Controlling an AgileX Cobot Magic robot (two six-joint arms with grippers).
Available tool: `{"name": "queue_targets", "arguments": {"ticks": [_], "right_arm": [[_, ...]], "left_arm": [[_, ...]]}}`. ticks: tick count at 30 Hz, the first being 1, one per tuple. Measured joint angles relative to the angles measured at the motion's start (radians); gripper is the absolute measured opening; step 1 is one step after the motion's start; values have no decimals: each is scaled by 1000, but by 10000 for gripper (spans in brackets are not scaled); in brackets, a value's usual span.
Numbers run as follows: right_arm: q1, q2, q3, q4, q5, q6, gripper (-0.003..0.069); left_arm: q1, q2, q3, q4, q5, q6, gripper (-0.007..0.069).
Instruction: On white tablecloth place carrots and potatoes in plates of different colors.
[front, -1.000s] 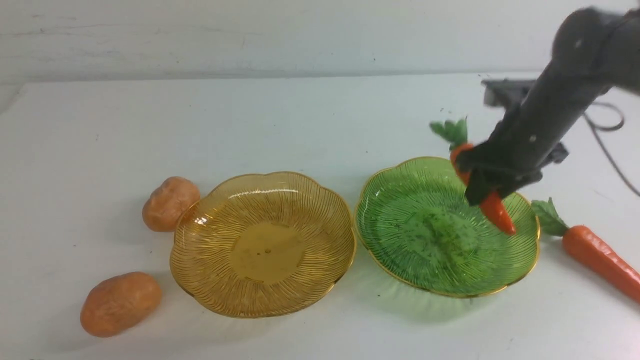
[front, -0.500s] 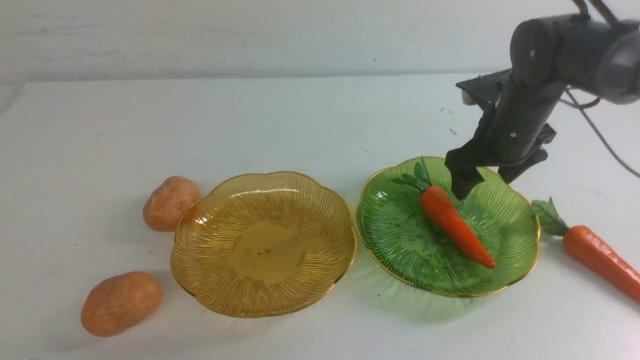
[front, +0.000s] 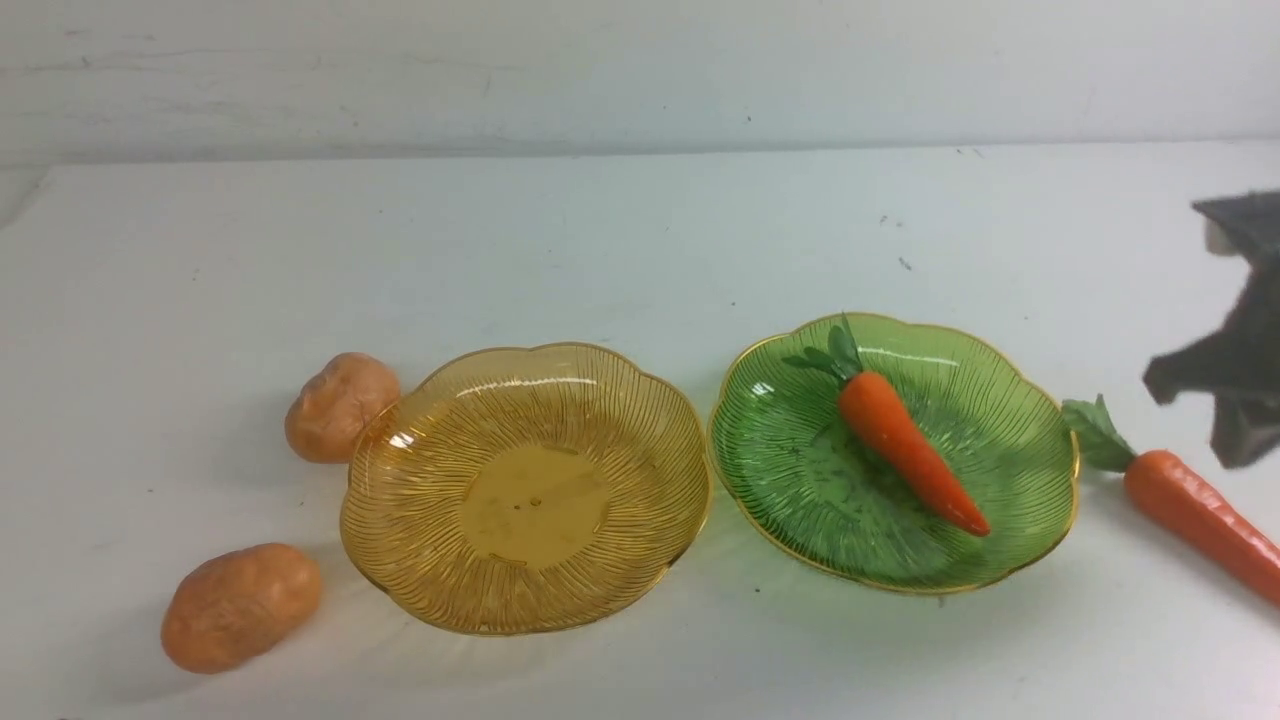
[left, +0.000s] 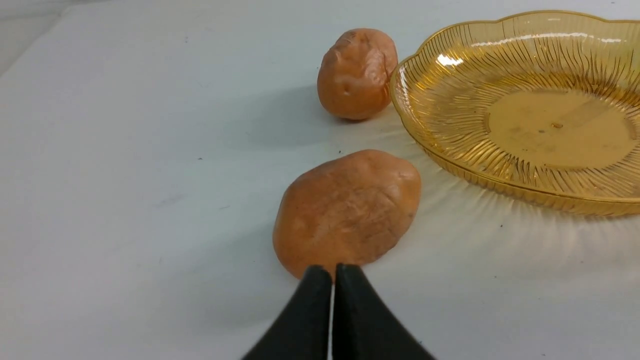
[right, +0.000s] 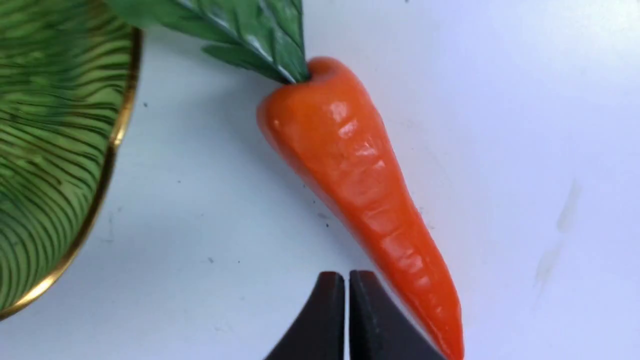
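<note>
The white tablecloth (front: 600, 250) is smooth and plain, with a few dark specks. Two translucent, ribbed, scallop-edged plates with gold rims sit on it side by side. The amber plate (front: 440, 520) is on the left and the green plate (front: 780, 450) on the right.

The first carrot (front: 905, 450), glossy orange and tapered with a green leafy top, lies diagonally inside the green plate. The second carrot (front: 1195, 510) lies on the cloth just right of that plate, its leaves near the rim.

The far potato (front: 340, 405), lumpy and tan-orange, touches the amber plate's left edge. The near potato (front: 240, 605), oval and faintly creased, lies on the cloth nearby.

The left hand (left: 332, 272) is pinched together on nothing, just short of the near potato. The right hand (right: 346, 280) is likewise closed and empty, beside the second carrot's narrow end.
</note>
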Motion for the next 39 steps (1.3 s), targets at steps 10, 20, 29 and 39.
{"name": "queue_targets", "arguments": {"ticks": [10, 20, 29, 39], "right_arm": [[-15, 100, 41, -18, -97, -125, 514], [-16, 189, -28, -49, -12, -110, 216], [31, -6, -163, 347, 34, -152, 240], [348, 126, -163, 356, -98, -202, 360]], "left_arm": [[0, 0, 0, 0, 0, 0, -3], [0, 0, 0, 0, 0, 0, -3], [0, 0, 0, 0, 0, 0, -3], [0, 0, 0, 0, 0, 0, -3]]}}
